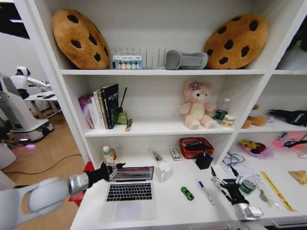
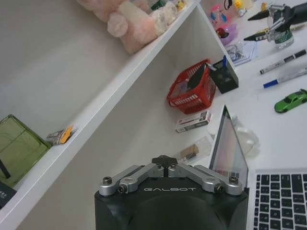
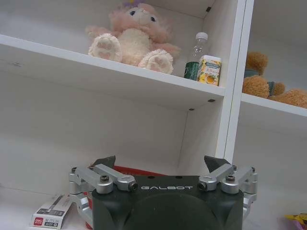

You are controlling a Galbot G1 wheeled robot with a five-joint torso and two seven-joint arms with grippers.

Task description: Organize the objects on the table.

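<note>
White shelves rise behind the long white table (image 1: 168, 203), with toys and books on them.

Low in the middle left of the head picture, the left gripper (image 1: 116, 168) sits at the top left corner of the laptop (image 1: 128, 193) screen. Its fingers are together, and it does not hold the screen. In the left wrist picture the laptop's thin screen edge (image 2: 229, 146) stands just past that gripper, with the keys at the lower right corner.

Low on the right of the head picture, the right gripper (image 1: 224, 178) hangs over the table. Its two black fingertips are spread apart with nothing between them. The right wrist picture shows the same: the two tips stand wide, and the shelf shows between them.

Just left of the right gripper lie the black pen (image 1: 220, 189) and the white marker (image 1: 206, 192) with the blue cap. Both are long and thin, and both run from upper left to lower right. The pen is the nearest thing to the right gripper. A bit more to the left sits the green toy car (image 1: 187, 193), between the marker and the laptop.

I think the right arm is the better one for the pen, the marker and the car. The left arm is the closer one for the laptop.
</note>
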